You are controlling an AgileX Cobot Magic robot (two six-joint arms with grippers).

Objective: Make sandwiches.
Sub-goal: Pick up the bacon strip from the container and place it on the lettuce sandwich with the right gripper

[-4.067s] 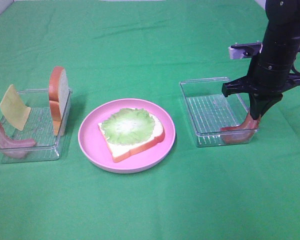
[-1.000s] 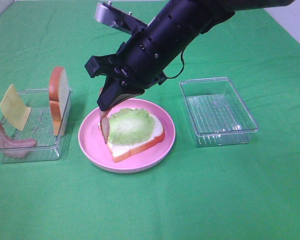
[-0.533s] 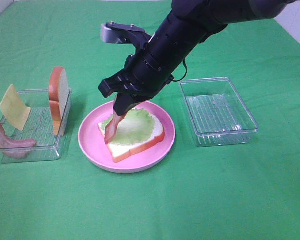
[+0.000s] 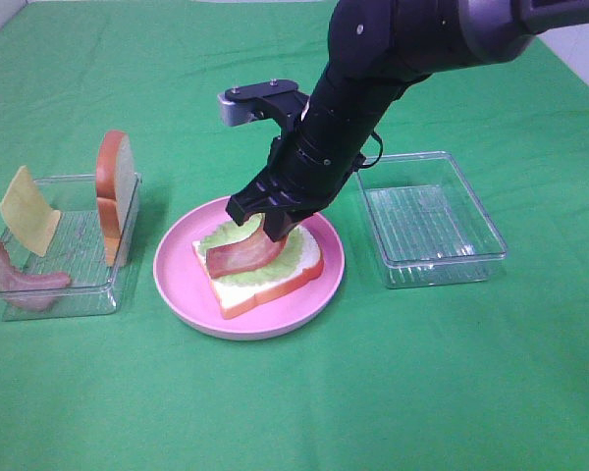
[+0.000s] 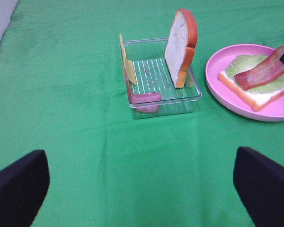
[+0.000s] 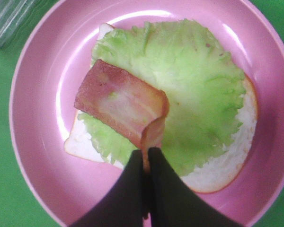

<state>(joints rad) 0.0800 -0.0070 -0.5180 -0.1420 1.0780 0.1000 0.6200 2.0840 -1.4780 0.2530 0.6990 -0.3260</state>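
**Bacon being laid on a half-built sandwich on a pink plate**

The bacon step is judged to be in hand. One end of a bacon strip (image 4: pixel 238 257) is pinched in the closed jaws of the right arm (image 4: pixel 373 88), directly above the pink plate (image 4: pixel 177 285). The rest of the strip is draped over the lettuce leaf (image 6: pixel 194 80). The sandwich (image 4: pixel 270 285), half built, sits in the middle of the plate as one bread slice under the leaf. The left arm's jaws are seen only as two dark fingertips (image 5: pixel 19 189). They are spread wide and hold nothing, well apart from the plate.

A release is probably called for next, with the jaws opened and raised straight up so the strip is not dragged off. Cheese and a top slice appear outstanding.

Counted:
- one plate
- two clear trays, the stocked tray (image 4: pixel 79 294) on the plate's left-arm side and the bare tray (image 4: pixel 442 270) on the other
- two bread slices, the upright slice (image 4: pixel 115 191) in the stocked tray
- two bacon strips, the spare strip (image 4: pixel 20 280) in that tray
- one cheese slice (image 4: pixel 27 211)
- one lettuce leaf

Everything rests on a green desk (image 4: pixel 373 392).
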